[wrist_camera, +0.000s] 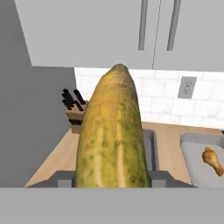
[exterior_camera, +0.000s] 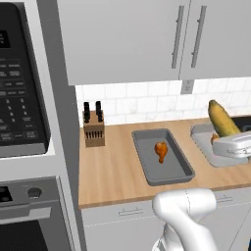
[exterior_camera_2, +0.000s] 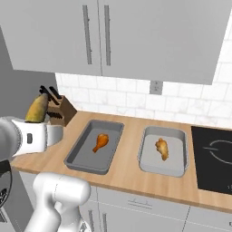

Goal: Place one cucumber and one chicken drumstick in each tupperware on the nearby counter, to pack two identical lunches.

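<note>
My gripper (exterior_camera_2: pixel 38 121) is shut on a large yellow-green cucumber (exterior_camera_2: pixel 37 108) and holds it upright in the air, in front of the trays. The cucumber (wrist_camera: pixel 111 135) fills the middle of the hand view. In the left base view the cucumber (exterior_camera: pixel 223 119) stands in front of the right tupperware (exterior_camera: pixel 200 131). The left tupperware (exterior_camera_2: pixel 88 156) holds one chicken drumstick (exterior_camera_2: pixel 101 142). The right tupperware (exterior_camera_2: pixel 174 164) holds another drumstick (exterior_camera_2: pixel 161 148). Neither tray has a cucumber in it.
A wooden knife block (exterior_camera_2: pixel 62 111) stands at the back left of the counter. A black cooktop (exterior_camera_2: pixel 213 152) lies right of the trays. A microwave and oven column (exterior_camera: pixel 19 98) rises on the left. Wall cabinets (exterior_camera_2: pixel 113 31) hang overhead.
</note>
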